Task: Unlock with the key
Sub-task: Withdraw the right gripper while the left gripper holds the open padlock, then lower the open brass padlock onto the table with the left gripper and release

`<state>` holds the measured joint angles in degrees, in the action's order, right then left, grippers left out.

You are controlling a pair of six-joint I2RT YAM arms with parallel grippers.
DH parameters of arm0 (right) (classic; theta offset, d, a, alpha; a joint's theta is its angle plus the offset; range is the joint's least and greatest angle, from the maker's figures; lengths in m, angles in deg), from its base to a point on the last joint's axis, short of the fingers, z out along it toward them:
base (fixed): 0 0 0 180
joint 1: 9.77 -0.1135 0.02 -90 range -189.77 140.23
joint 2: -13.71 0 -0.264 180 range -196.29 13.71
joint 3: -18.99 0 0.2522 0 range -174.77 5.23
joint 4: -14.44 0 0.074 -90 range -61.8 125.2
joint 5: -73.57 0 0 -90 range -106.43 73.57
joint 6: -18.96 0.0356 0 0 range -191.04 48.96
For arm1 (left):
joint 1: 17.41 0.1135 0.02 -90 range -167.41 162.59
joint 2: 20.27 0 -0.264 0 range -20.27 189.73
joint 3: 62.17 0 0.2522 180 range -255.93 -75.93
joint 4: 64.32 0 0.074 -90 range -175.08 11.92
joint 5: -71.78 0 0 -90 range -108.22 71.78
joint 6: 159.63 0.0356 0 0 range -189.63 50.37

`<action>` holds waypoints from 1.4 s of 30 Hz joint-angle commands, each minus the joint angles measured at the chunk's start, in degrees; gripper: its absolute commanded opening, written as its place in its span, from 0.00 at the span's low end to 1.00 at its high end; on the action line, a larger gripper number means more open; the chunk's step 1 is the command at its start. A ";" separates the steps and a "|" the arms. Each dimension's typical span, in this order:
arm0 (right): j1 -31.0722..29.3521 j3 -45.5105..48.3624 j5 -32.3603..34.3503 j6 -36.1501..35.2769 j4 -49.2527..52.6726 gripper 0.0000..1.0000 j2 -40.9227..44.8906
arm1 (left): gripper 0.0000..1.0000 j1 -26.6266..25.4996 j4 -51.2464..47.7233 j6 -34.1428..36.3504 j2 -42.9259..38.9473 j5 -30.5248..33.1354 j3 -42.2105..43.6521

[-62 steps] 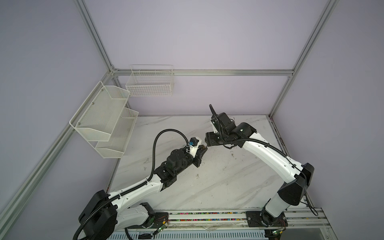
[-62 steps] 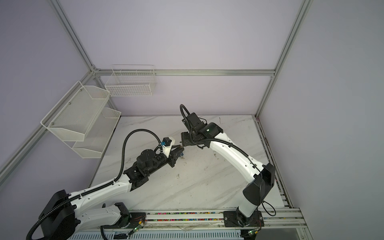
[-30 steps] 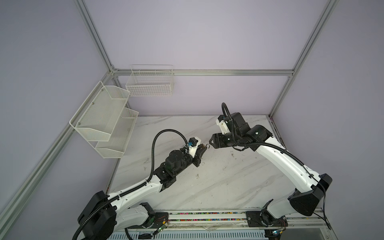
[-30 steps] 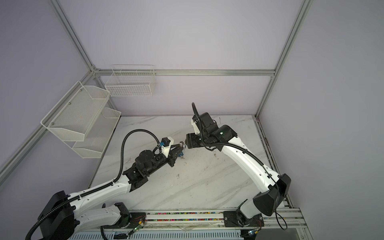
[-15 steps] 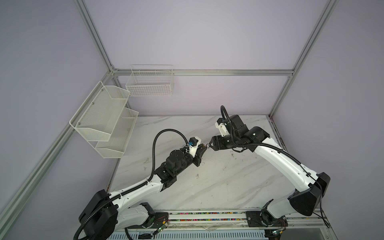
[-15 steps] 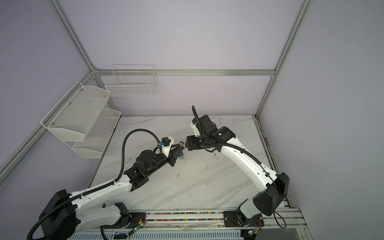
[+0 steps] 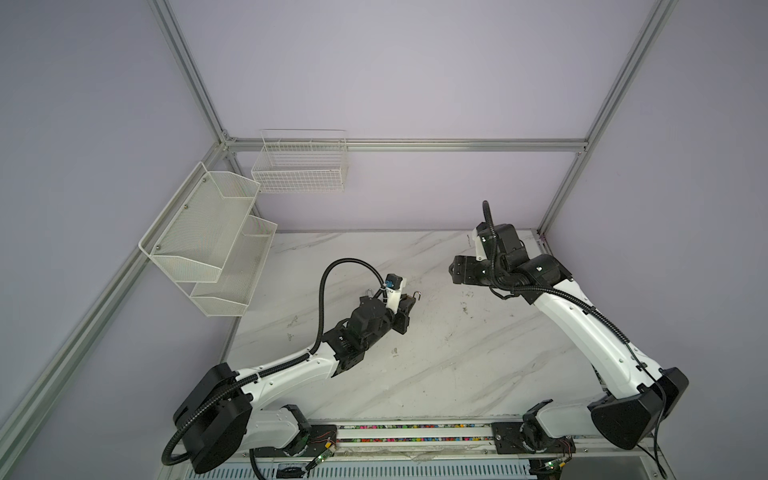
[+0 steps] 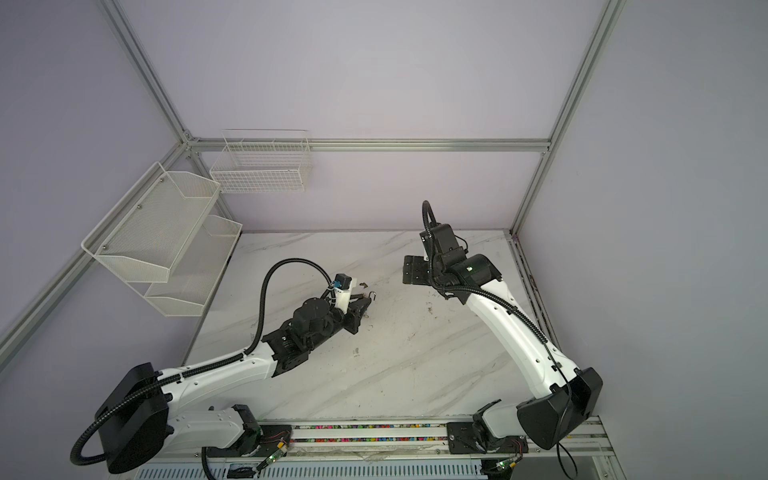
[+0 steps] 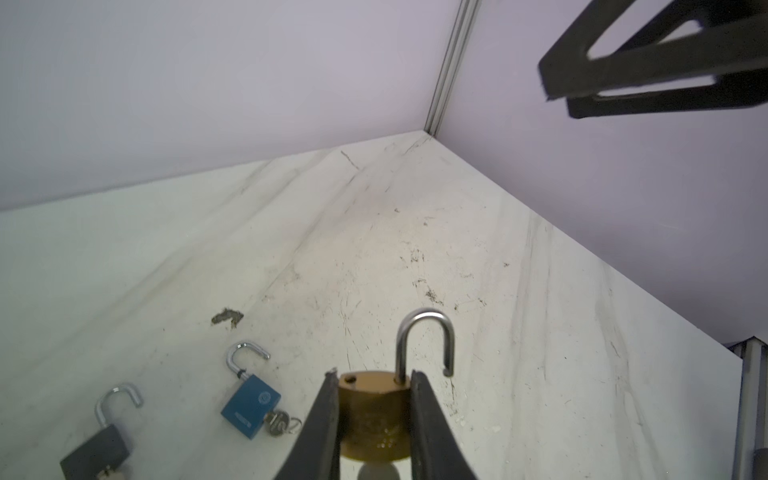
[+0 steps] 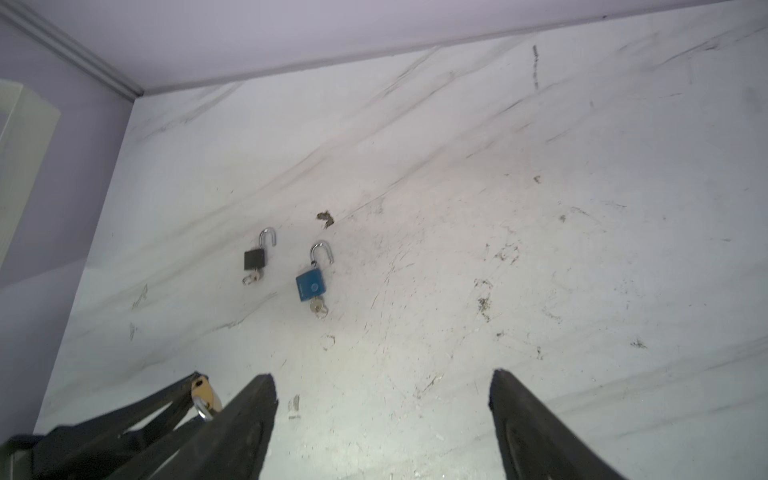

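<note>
My left gripper pinches the brass lock, shackle popped open. My right gripper hangs spread wide, well apart. Beside the left lie a blue lock and black lock, keys in.

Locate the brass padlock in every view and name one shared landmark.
In a top view: brass padlock, shackle only, just below centre.
In a top view: same spot, padlock.
Left wrist: padlock clamped between black fingers, shackle open.
Right wrist: padlock, a brass sliver between dark fingers.
Landmark: the left gripper holding it, in all four.
</note>
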<state>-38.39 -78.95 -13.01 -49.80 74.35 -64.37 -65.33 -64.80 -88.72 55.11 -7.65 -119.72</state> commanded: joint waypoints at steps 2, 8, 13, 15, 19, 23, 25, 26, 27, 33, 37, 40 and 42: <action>3.08 6.80 2.99 2.34 -7.88 0.86 2.75 | 0.00 -2.78 -9.95 -13.21 5.07 7.53 -12.11; 9.14 15.18 -1.62 4.53 -18.69 0.88 3.16 | 0.00 -5.21 -24.15 -25.46 18.24 11.48 -24.81; 14.24 22.14 -3.27 7.51 -25.79 0.89 4.31 | 0.00 -5.64 -31.15 -32.81 27.06 13.51 -32.99; 16.31 24.40 -5.83 8.23 -28.15 0.89 4.41 | 0.00 -5.60 -34.91 -33.78 30.50 14.29 -37.11; 18.18 26.76 -8.52 8.26 -30.99 0.89 3.68 | 0.00 -5.60 -40.55 -34.80 36.90 16.19 -44.55; 18.86 26.80 -9.84 7.31 -31.10 0.89 2.64 | 0.00 -5.51 -43.83 -35.49 41.96 17.04 -49.89; 19.20 27.03 -9.94 7.11 -31.21 0.89 2.59 | 0.00 -5.11 -44.63 -35.49 44.09 16.05 -52.02; 19.38 27.22 -10.09 7.15 -31.36 0.89 2.64 | 0.00 -4.92 -45.14 -35.44 45.08 15.63 -53.23; 19.61 27.38 -10.33 7.15 -31.55 0.89 2.59 | 0.00 -4.80 -45.39 -35.49 45.89 15.18 -53.96; 20.12 27.93 -10.98 7.15 -31.74 0.89 2.36 | 0.00 -4.15 -46.73 -35.39 49.70 13.41 -57.52; 20.26 28.14 -11.33 7.24 -32.00 0.89 2.10 | 0.00 -3.62 -47.69 -35.65 51.52 12.10 -58.68; 20.34 28.11 -11.85 7.33 -32.22 0.89 1.79 | 0.00 -3.34 -48.12 -35.79 52.70 11.10 -59.12; 20.30 28.28 -11.95 7.37 -32.56 0.89 1.79 | 0.00 -3.15 -48.64 -35.80 53.39 10.63 -59.56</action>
<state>-18.39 -51.34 -24.42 -42.76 43.27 -62.27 -68.87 -112.27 -123.63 107.94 3.91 -173.51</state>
